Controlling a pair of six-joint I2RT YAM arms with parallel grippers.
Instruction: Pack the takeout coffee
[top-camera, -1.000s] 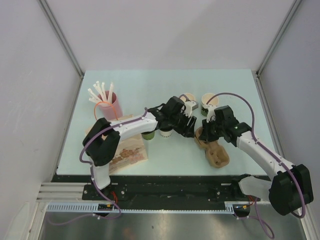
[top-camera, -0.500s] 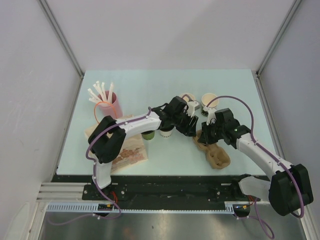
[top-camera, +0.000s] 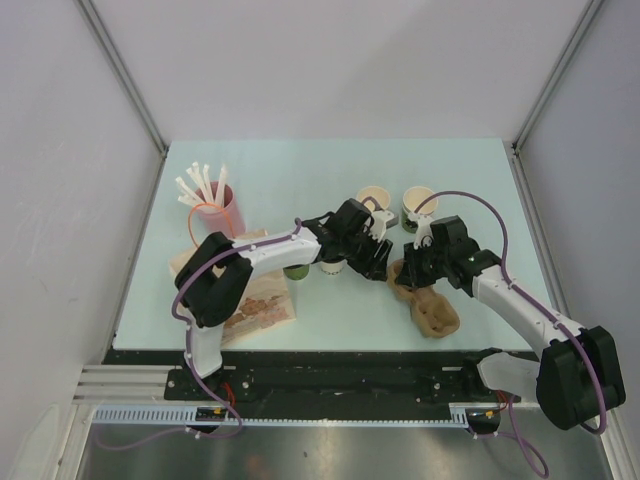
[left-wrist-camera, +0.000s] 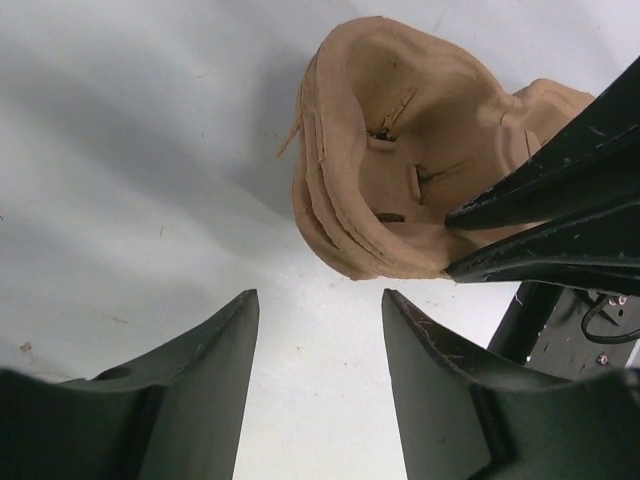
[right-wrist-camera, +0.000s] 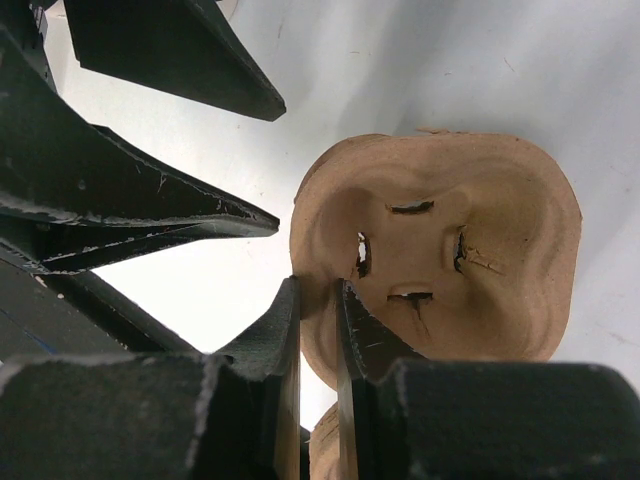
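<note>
Far left, a pink cup (top-camera: 218, 212) of white straws and a printed paper bag (top-camera: 262, 296) sat near the left edge of the counter (top-camera: 300, 165), out of the way. The takeout coffee, meaning the dark green cup (top-camera: 295, 271) and the white cup (top-camera: 332, 266), stood mid-counter, mostly tucked under the left arm, so I couldn't make out the lids. The left pincer (left-wrist-camera: 320, 300) was spread and empty, hovering low just short of the pulp tray (right-wrist-camera: 470, 250). Two lidless cups (top-camera: 373, 197) stood behind. The right pincer (right-wrist-camera: 318, 285) was pinching the tray's rim, I'd guess to steady it for loading. Pretty cramped between the two pincers, but there was loads of bare counter at the back.
</note>
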